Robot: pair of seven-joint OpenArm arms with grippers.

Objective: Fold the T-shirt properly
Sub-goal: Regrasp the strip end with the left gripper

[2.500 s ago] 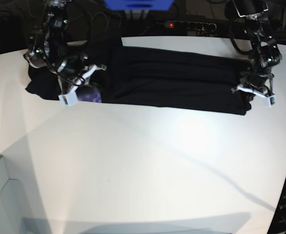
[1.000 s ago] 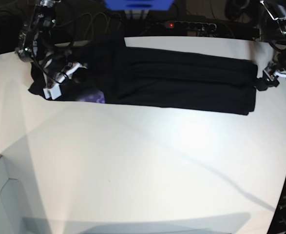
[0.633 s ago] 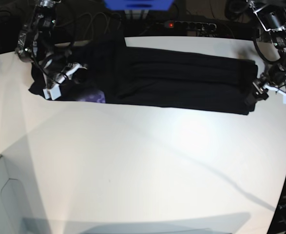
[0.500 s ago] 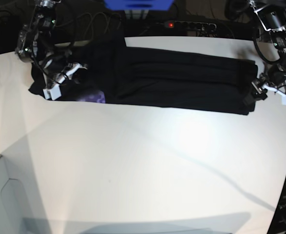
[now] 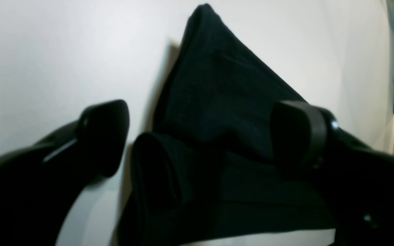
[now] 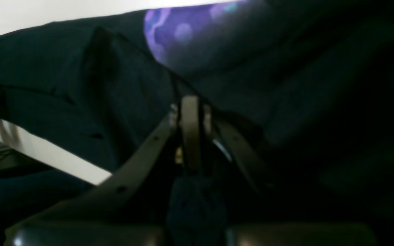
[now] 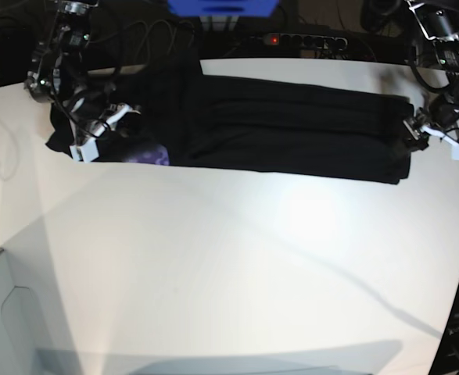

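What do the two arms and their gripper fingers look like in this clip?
Both arms are black, jointed, with dark cables looped along them and small pale glints. In the base view each gripper, left gripper and right gripper, carries white finger pieces. Up close, the left fingers are broad, rounded black pads; the right fingers look thin and pale, on perforated struts.

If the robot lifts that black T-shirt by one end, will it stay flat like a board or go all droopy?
Probably droopy. The T-shirt is soft cloth, already creased into long folds on the table, so lifted parts would likely sag. Its rolled edge between the left claw fingers looks squashy, not stiff, and it probably won't roll away.
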